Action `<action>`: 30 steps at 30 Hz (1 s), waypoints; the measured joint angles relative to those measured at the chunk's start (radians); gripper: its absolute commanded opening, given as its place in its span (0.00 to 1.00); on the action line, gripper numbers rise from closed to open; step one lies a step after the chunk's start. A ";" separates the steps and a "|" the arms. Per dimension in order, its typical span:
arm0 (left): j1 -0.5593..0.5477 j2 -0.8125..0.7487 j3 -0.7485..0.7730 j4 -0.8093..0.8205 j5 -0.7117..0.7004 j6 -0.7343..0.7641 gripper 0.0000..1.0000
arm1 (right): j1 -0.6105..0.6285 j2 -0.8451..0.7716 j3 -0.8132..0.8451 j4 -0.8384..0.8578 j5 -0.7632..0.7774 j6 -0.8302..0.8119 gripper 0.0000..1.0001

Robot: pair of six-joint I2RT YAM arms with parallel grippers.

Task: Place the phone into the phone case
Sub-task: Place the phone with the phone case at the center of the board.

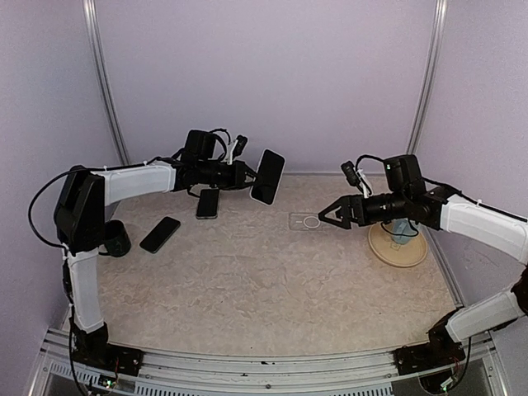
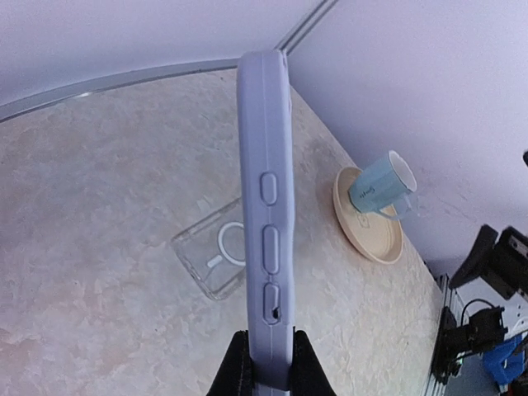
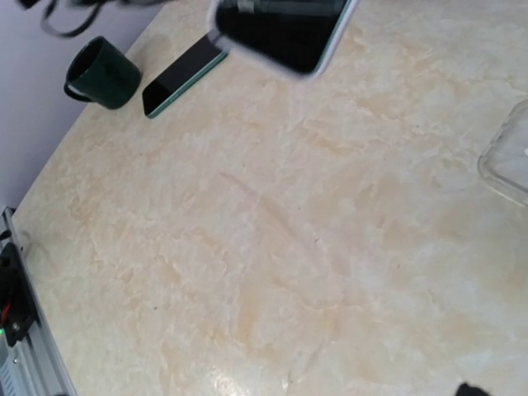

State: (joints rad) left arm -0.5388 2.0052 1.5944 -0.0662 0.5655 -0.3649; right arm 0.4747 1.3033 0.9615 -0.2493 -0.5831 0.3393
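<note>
My left gripper is shut on the long side of a lavender phone case, holding it up on edge above the table's back. The case's dark front shows a phone screen inside its pale rim. In the left wrist view the fingers press both flat faces of the case. My right gripper hangs open and holds nothing, to the right of the phone, above a clear case that lies flat on the table. Its jaws barely show in its own wrist view.
Two more dark phones lie at the back left, one with a green edge. A dark green mug stands beside the left arm. A pale blue cup stands upright on a tan saucer at the right.
</note>
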 measured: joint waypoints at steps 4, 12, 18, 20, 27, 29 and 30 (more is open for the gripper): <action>0.044 0.103 0.092 0.028 0.008 -0.074 0.00 | 0.000 -0.021 -0.015 0.000 0.011 0.011 1.00; 0.103 0.346 0.309 0.052 0.070 -0.225 0.00 | 0.000 -0.032 -0.042 0.000 0.020 0.022 1.00; 0.129 0.491 0.406 0.075 0.115 -0.327 0.00 | 0.000 -0.047 -0.050 -0.004 0.026 0.022 1.00; 0.134 0.523 0.411 0.088 0.120 -0.365 0.00 | 0.000 -0.052 -0.055 -0.005 0.027 0.022 1.00; 0.138 0.593 0.411 0.163 0.132 -0.517 0.03 | 0.000 -0.054 -0.068 -0.006 0.027 0.023 1.00; 0.138 0.605 0.420 0.175 0.137 -0.545 0.06 | 0.000 -0.054 -0.072 -0.007 0.027 0.024 1.00; 0.137 0.615 0.433 0.180 0.138 -0.555 0.06 | 0.000 -0.054 -0.073 -0.007 0.027 0.025 1.00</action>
State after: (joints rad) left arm -0.4015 2.6205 2.0277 0.1139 0.7040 -0.9195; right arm 0.4744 1.2495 0.8886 -0.2562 -0.5560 0.3641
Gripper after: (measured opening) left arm 0.088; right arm 0.997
